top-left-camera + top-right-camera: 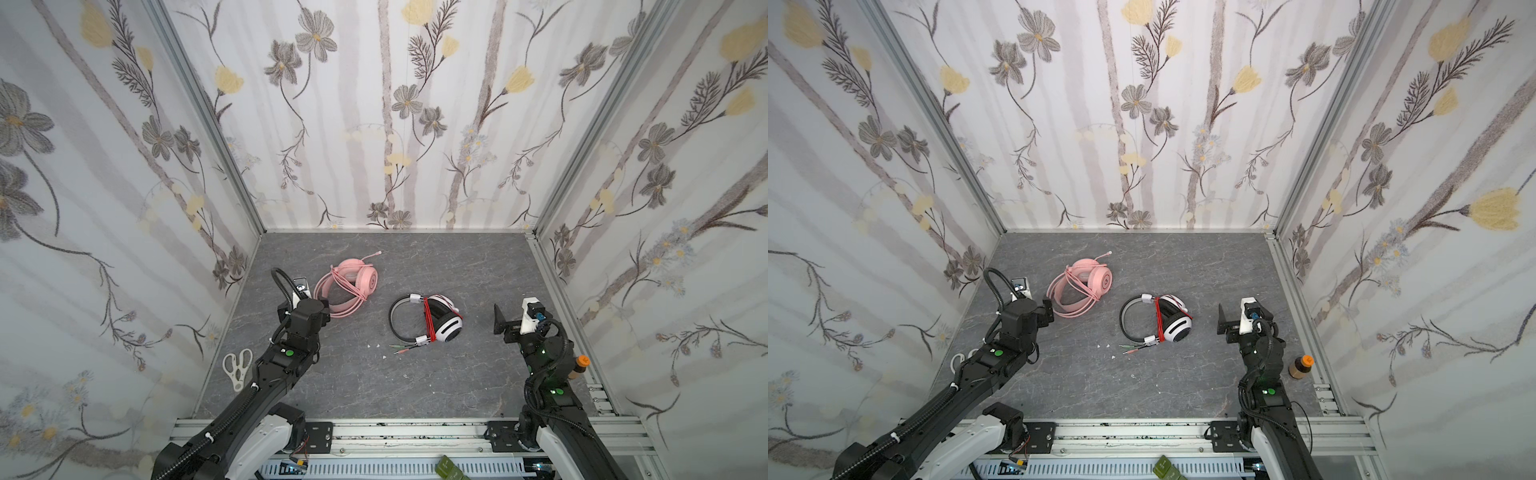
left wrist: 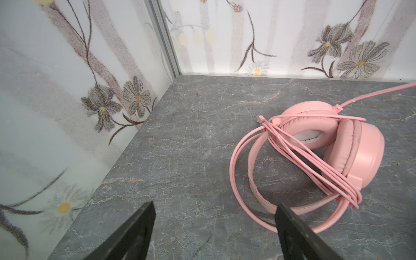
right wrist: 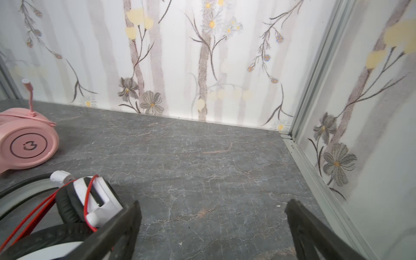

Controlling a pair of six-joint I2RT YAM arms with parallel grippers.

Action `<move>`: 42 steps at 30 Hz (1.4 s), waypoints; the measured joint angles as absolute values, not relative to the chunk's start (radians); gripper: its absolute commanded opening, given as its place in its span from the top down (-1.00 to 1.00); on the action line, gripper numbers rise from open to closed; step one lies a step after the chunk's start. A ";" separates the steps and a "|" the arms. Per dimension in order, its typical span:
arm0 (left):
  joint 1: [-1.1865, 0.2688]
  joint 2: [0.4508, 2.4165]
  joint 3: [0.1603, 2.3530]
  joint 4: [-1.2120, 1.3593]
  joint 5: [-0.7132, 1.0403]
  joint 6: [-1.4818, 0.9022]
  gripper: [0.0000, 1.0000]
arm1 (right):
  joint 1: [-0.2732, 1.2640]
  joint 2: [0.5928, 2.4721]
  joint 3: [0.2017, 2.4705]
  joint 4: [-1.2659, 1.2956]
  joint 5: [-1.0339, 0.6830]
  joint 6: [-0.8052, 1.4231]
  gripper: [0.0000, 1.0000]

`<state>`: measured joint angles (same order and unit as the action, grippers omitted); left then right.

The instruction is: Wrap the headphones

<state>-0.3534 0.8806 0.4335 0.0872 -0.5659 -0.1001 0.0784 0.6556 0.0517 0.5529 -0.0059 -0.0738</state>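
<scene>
Left tool (image 2: pixel 215 203) apart, empty; we see pink headset (image 2: pixel 360 155) just beyond it, band end nearest. Right tool (image 3: pixel 213 201) apart, beside white-and-black headset (image 1: pixel 449 328).

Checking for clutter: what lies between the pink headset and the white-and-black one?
Nothing: bare table between pink headset and white-and-black headset, in both top views.

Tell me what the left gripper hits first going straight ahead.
Likely the pink headset: its cable loop lies before one of the left gripper's fingers. Between them, only bare table; depth unclear.
</scene>
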 measured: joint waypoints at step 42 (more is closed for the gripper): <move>-0.146 1.496 0.372 0.826 -0.650 -0.028 -1.00 | 0.081 1.520 0.004 1.586 0.020 -0.069 -0.99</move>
